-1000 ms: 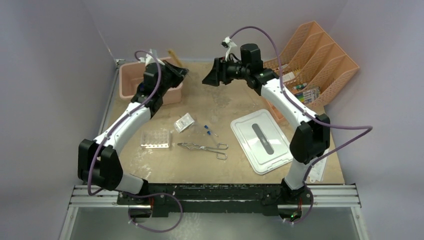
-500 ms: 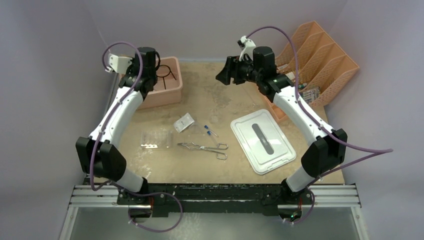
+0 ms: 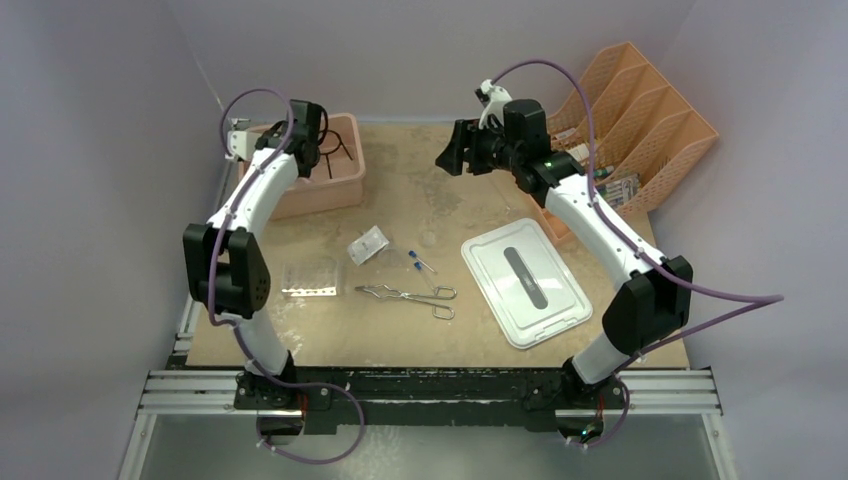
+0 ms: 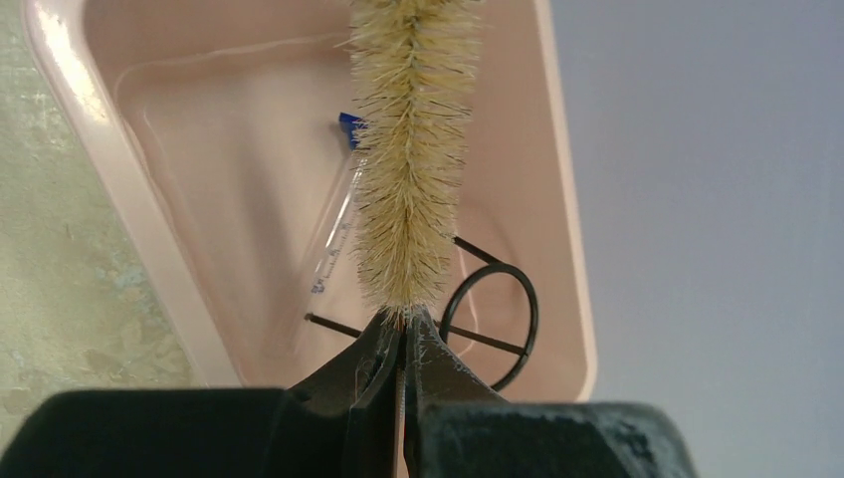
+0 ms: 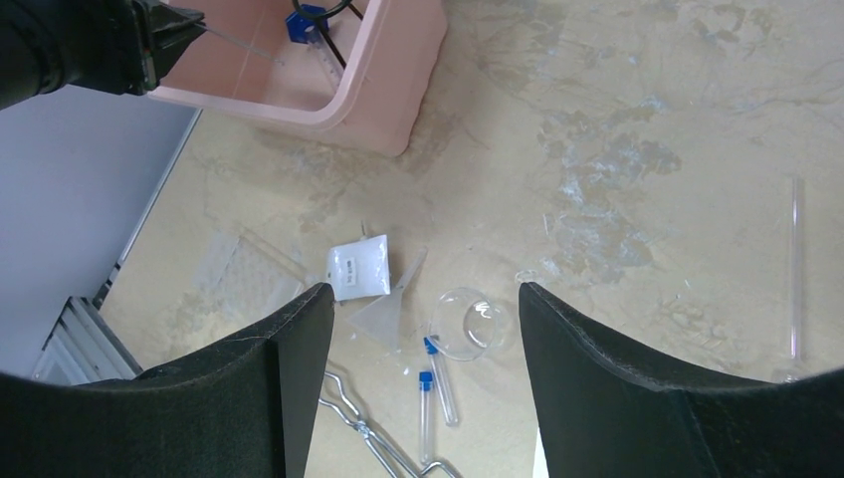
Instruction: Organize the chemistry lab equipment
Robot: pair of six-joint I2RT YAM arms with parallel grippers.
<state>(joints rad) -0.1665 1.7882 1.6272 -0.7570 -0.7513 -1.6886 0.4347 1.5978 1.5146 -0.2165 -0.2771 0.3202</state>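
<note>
In bin: stand, vial; left jaws clenched on brush above it; right jaws released. Remaining: tongs, flask, two vials, bag, rack.

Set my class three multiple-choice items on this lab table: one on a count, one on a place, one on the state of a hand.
1. How many blue-capped vials lie on the table beside the flask?
A one
B two
C four

2. Where is the black wire ring stand?
A in the pink bin
B on the table
C inside the flask

3. The left hand is:
A open and empty
B shut on the brush
C shut on the flask

Answers:
1 B: two capped tubes lie by the flask.
2 A: its legs rest on the bin's floor.
3 B: the jaws pinch the brush's stem.
</note>
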